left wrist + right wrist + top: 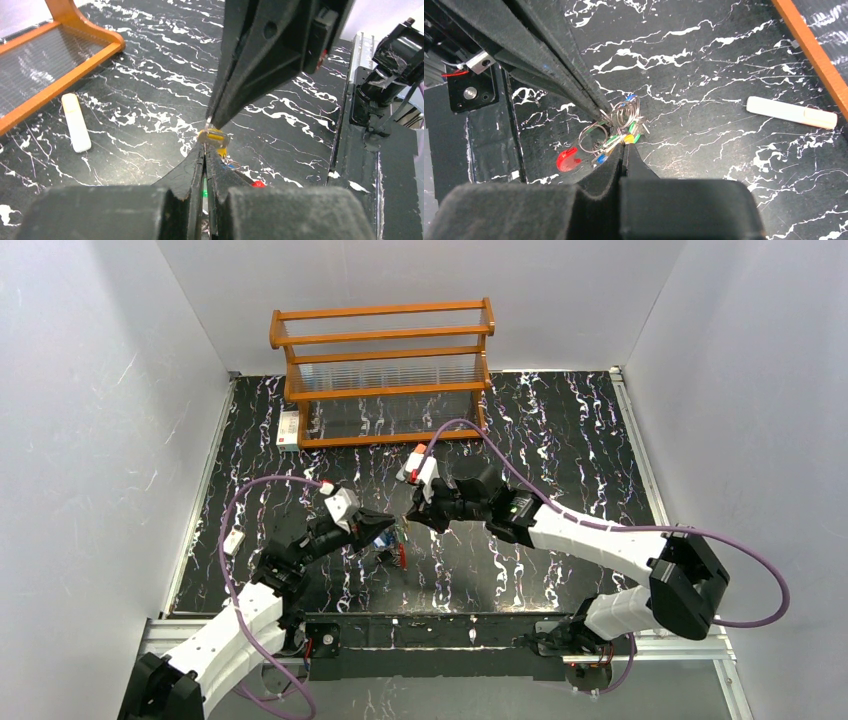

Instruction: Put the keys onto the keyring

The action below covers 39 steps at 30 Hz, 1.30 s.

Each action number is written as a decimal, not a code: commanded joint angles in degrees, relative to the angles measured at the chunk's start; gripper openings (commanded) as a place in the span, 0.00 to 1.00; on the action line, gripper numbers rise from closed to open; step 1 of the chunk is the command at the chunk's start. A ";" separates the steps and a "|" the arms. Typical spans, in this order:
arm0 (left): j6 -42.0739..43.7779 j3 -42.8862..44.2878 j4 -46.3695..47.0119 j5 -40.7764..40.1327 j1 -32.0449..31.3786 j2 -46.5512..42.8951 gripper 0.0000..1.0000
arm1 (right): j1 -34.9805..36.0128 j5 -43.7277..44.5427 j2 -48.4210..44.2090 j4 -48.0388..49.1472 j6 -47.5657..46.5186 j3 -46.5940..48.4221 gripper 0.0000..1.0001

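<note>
The keys (pixel 626 137) are a small bunch with yellow, green and blue heads, tangled with thin silver loops of the keyring (pixel 593 131), whose red section (pixel 568 159) hangs at the right. My right gripper (pixel 625 146) is shut on the yellow-headed key (pixel 215 136). My left gripper (pixel 205 150) is shut on the silver wire of the keyring, tip to tip with the right one. In the top view the two grippers, left (pixel 385 521) and right (pixel 414 515), meet mid-table, with the bunch (pixel 392 546) hanging just below them.
An orange wooden rack (pixel 385 375) stands at the back. A white stick (pixel 791 112) lies on the black marbled table between the rack and the grippers. A small white box (pixel 288 428) lies left of the rack, and another white piece (pixel 234 541) by the left edge.
</note>
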 commanded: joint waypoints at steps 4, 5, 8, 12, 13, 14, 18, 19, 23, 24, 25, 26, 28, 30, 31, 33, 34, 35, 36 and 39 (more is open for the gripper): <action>11.35 -3.93 5.27 3.95 -0.18 -8.68 0.00 | 0.20 -0.15 -4.10 2.87 -1.02 0.18 0.01; 12.82 -4.43 5.27 3.69 -0.18 -9.93 0.00 | 0.20 -0.12 -4.28 2.78 -1.11 0.15 0.01; 17.80 -5.37 5.28 4.80 -0.18 -12.63 0.00 | 0.24 -0.11 -4.78 2.54 -1.28 0.15 0.01; 21.72 -5.68 5.34 6.82 -0.18 -14.14 0.00 | 0.21 -0.31 -5.26 2.25 -1.42 0.18 0.01; 22.50 -5.75 5.28 7.11 -0.18 -14.38 0.00 | 0.20 -0.40 -5.39 2.11 -1.49 0.15 0.01; 23.37 -5.85 5.34 7.24 -0.18 -14.69 0.00 | 0.20 -0.43 -5.51 2.06 -1.55 0.19 0.01; 25.46 -6.31 5.36 6.92 -0.18 -15.78 0.00 | 0.20 -0.58 -5.72 1.56 -1.87 0.11 0.01; 25.71 -6.40 5.32 7.15 -0.18 -15.78 0.00 | 0.23 -0.66 -5.78 1.53 -1.92 0.05 0.01; 26.03 -6.48 5.28 7.62 -0.18 -15.66 0.00 | 0.20 -0.93 -5.95 1.31 -2.25 -0.06 0.01; 25.84 -6.49 5.27 7.55 -0.18 -15.58 0.00 | 0.24 -1.16 -5.95 1.27 -2.31 -0.06 0.01; 25.35 -6.45 5.27 7.27 -0.18 -15.50 0.00 | 0.21 -1.41 -6.04 1.26 -2.29 0.01 0.01; 24.61 -6.41 5.31 6.98 -0.18 -15.33 0.00 | 0.24 -1.58 -6.05 1.26 -2.34 0.02 0.01; 22.50 -6.32 5.37 5.80 -0.18 -14.87 0.00 | 0.20 -2.05 -5.88 1.13 -2.59 0.24 0.01; 19.01 -6.17 5.36 3.47 -0.18 -14.28 0.00 | 0.20 -2.60 -5.66 0.92 -2.72 0.45 0.01; 16.50 -6.02 5.36 2.10 -0.18 -13.85 0.00 | 0.21 -2.99 -5.42 0.84 -2.67 0.66 0.01; 10.50 -5.36 5.38 0.21 -0.18 -12.29 0.00 | 0.23 -3.95 -4.69 0.78 -2.73 1.08 0.01; 8.65 -4.94 5.36 0.08 -0.18 -11.34 0.00 | 0.20 -4.47 -4.27 0.77 -2.73 1.34 0.01; 7.00 -4.40 5.36 0.27 -0.18 -10.04 0.00 | 0.21 -5.03 -3.76 0.74 -2.63 1.60 0.01; 5.80 -3.74 5.32 0.48 -0.18 -8.75 0.00 | 0.24 -5.66 -3.28 0.73 -2.53 1.87 0.01; 3.27 -2.31 4.63 0.90 -0.18 -5.26 0.00 | 0.20 -6.92 -2.05 0.48 -2.08 2.54 0.01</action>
